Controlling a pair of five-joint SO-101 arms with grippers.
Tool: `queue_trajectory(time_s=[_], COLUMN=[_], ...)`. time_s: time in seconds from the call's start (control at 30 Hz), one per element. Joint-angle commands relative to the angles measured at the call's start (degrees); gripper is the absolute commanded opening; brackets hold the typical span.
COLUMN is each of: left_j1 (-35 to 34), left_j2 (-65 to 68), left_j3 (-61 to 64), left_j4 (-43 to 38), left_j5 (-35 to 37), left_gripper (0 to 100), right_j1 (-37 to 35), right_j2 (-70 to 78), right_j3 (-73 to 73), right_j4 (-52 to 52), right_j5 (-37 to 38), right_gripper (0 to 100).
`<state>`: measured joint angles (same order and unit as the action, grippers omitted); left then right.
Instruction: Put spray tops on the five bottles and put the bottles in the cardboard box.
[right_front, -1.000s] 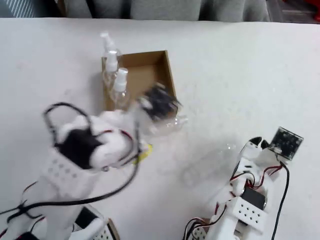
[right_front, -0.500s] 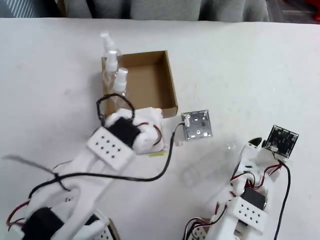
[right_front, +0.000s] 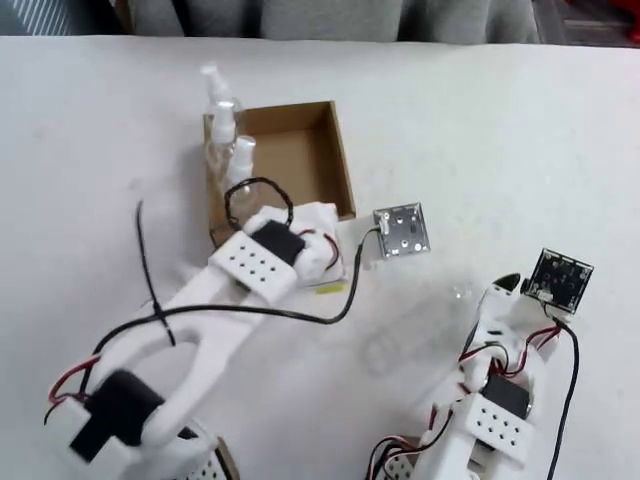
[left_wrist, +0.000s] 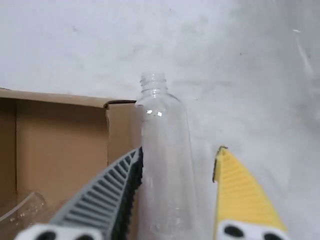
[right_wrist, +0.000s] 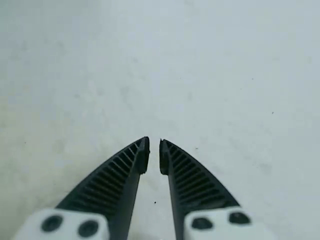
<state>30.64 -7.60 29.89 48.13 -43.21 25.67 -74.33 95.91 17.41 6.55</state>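
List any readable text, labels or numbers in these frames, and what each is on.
None readable.
The bottle is clear and has no label.
The box is plain cardboard with no print showing.
The capped bottles have no visible label.
Any marks on the wrist boards are too small to read.

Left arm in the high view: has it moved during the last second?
Yes. The left arm swung rightward and closer to the cardboard box, ending at its near right corner.
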Motion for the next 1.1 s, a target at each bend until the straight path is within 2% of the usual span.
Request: queue_trajectory(time_s=[0.0,0.13,0.4,0.67,1.07], left_j1=[-1.1,-1.2,-4.7,-4.6,0.7], left_j2=[3.6,6.7,13.8,17.2,15.0], left_j3=[-1.2,-1.8,-8.5,-11.4,-11.1], left_j4=[-4.9,-7.8,-7.5,-7.5,9.1], left_j5=[-0.7,-0.7,-0.3,-0.2,-0.3], left_gripper=[23,23,23,23,23], right_j1=[-0.6,-0.7,-0.7,-0.7,-2.2], right_j2=[-0.8,-0.8,-0.8,-0.8,-0.8], right_j3=[0.7,0.7,0.7,0.7,1.2], right_j4=[-1.1,-1.1,-0.8,-0.8,-1.1], right_j5=[0.7,0.7,0.7,0.8,0.8], right_gripper=[1.8,1.8,1.8,1.8,1.9])
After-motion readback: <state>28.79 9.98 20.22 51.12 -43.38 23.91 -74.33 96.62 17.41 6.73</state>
